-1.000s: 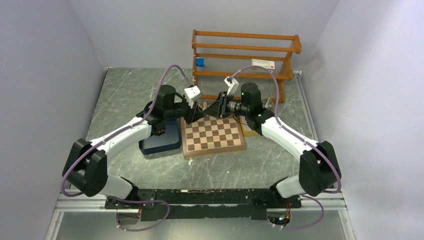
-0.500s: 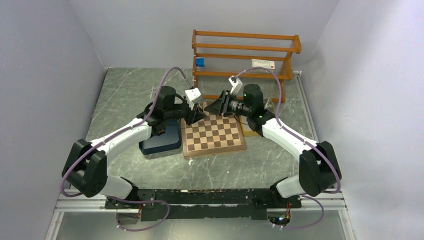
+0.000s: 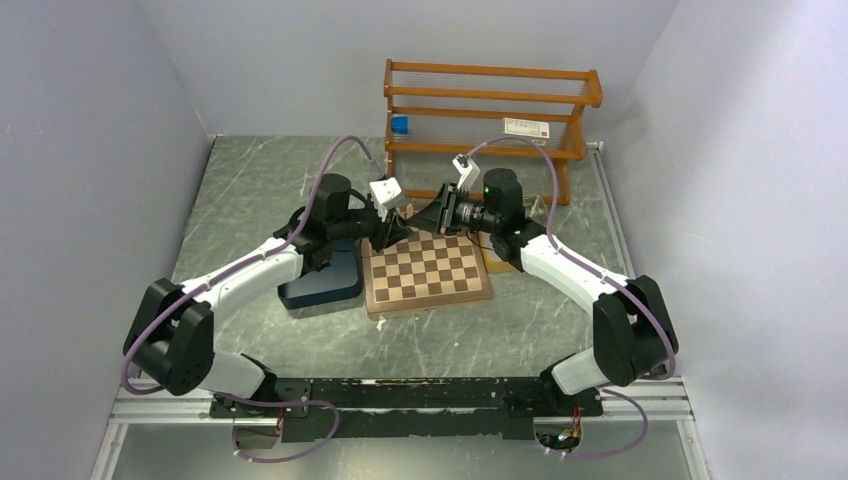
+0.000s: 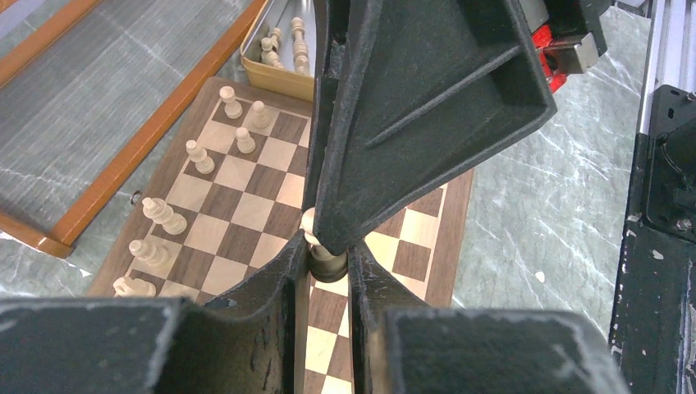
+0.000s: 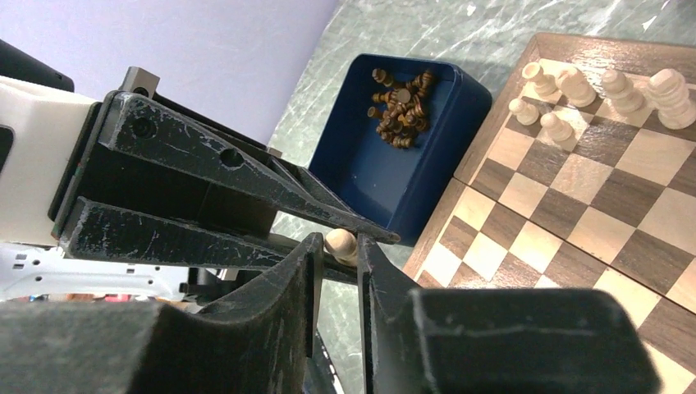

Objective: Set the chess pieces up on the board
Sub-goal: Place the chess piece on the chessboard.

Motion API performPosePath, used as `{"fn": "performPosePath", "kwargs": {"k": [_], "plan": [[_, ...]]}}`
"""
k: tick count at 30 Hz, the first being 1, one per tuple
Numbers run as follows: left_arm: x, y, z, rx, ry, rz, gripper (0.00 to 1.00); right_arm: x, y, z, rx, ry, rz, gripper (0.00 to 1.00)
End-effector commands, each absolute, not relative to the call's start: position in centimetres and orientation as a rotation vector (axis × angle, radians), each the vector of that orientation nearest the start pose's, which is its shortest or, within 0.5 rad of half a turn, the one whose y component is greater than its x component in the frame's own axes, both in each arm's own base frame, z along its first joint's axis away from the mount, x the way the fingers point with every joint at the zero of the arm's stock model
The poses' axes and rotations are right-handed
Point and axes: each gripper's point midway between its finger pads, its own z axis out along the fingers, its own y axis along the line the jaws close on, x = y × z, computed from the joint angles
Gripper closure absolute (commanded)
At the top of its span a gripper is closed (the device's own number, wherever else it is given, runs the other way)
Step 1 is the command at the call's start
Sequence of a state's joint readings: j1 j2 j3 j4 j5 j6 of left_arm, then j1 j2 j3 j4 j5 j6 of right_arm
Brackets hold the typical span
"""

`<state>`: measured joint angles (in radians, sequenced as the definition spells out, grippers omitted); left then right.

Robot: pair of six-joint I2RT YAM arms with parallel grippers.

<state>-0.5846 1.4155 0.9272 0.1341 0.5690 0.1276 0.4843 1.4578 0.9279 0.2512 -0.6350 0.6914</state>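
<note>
A: Your left arm [image 3: 250,272] and right arm [image 3: 572,268] both reach forward and bend inward. The grippers meet tip to tip above the far edge of the board [image 3: 430,275], left of its middle.

B: Your left gripper [image 4: 326,254] is pinched nearly closed on the base of a cream piece [image 5: 339,243], holding it up in the air. Your right gripper [image 5: 338,250] has its jaws a narrow gap apart at that piece's head. You cannot tell whether it is clamping.

A: Around you, cream pieces [image 4: 199,156] stand in the board's two far rows. The blue tray [image 5: 427,176] just left of the board holds dark pieces [image 5: 400,107]. The tan tray [image 4: 275,80] just right of it holds cream spares [image 4: 283,45]. A rack [image 3: 490,115] stands beyond the board.

B: From above, the grippers hide the held piece and much of the far row. Only your wrist views show them, and in each the other gripper blocks much of the frame.
</note>
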Motion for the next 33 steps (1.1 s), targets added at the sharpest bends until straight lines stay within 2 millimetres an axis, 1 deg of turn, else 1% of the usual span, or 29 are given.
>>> {"fn": "performPosePath", "kwargs": {"k": [1,3,7,8,10,13,14,15,16,17,19,20,21,25,29,33], "plan": [[29.6,-31.3,21.6,1.07,1.549,-0.855,0.95,30.8,30.6,21.9,-0.311,2.003,1.395,0.77],[29.5,-31.3,21.5,1.075,1.547,-0.857,0.95,30.7,30.7,21.9,-0.313,1.996,1.4,0.79],[29.5,-31.2,21.6,1.073,1.544,-0.852,0.95,30.7,30.8,21.8,-0.325,1.993,1.405,0.89],[29.6,-31.1,21.6,1.071,1.548,-0.846,0.93,30.7,30.8,21.8,-0.33,1.99,1.407,0.91],[29.9,-30.9,21.7,1.047,1.567,-0.827,0.87,30.8,30.7,21.9,-0.341,1.977,1.391,0.94],[30.5,-30.3,21.7,0.973,1.642,-0.805,0.72,31.5,30.4,22.6,-0.351,1.938,1.332,0.94],[30.5,-30.2,21.7,0.973,1.655,-0.8,0.67,31.8,30.2,22.8,-0.351,1.924,1.307,0.94],[30.6,-30.1,21.8,0.966,1.669,-0.796,0.56,32.1,30.1,23.0,-0.353,1.909,1.287,0.95],[30.5,-30.1,21.9,0.963,1.68,-0.798,0.48,32.5,30.0,23.0,-0.351,1.898,1.261,0.95],[30.3,-30.0,21.9,0.961,1.691,-0.799,0.36,32.9,29.8,23.0,-0.351,1.888,1.228,0.95],[29.8,-29.8,21.9,0.974,1.708,-0.808,0.05,33.9,29.4,22.8,-0.345,1.878,1.161,0.95],[29.6,-29.7,22.0,0.973,1.712,-0.81,0.02,34.4,29.1,22.7,-0.347,1.869,1.117,0.95],[29.2,-29.4,21.7,0.972,1.738,-0.813,0.02,35.1,28.7,22.4,-0.341,1.856,1.071,0.95],[28.3,-28.0,22.5,0.955,1.788,-0.777,0.02,37.1,27.6,20.2,-0.365,1.836,0.895,0.95],[28.6,-24.8,24.0,0.806,1.836,-0.626,0.02,39.1,26.2,17.3,-0.401,1.846,0.704,0.94],[28.4,-21.2,25.3,0.642,1.831,-0.5,0.02,40.3,24.9,15.3,-0.421,1.846,0.528,0.94]]}}
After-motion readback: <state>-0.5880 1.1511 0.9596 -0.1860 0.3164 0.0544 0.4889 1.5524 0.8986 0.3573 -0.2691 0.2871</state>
